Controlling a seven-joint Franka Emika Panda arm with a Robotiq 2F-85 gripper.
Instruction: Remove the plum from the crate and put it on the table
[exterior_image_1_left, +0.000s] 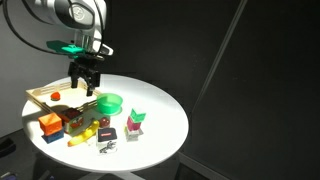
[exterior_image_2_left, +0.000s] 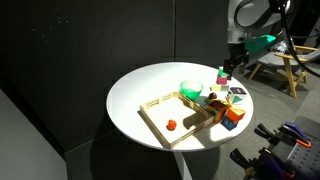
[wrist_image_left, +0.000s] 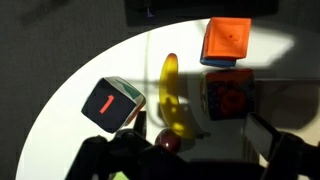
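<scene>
- The plum (wrist_image_left: 168, 142) is seen in the wrist view. It lies just ahead of the pincer (wrist_image_left: 195, 162), between the lines of its two fingers and just beside the near end of a banana (wrist_image_left: 172, 95).
- The plum lies outside the crate (exterior_image_1_left: 42, 100).
- The pincer's fingers are spread wide apart; nothing is gripped.
- In an exterior view, the pincer (exterior_image_1_left: 86, 84) is held above the table (exterior_image_1_left: 160, 115), with a green bowl (exterior_image_1_left: 110, 101) near it.
- Beyond the banana, an orange box (wrist_image_left: 228, 40) is seen.

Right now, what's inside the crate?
One small red fruit lies in the crate, on bare wood. The corner by the boxes is partly covered, so I cannot tell what's there.
</scene>
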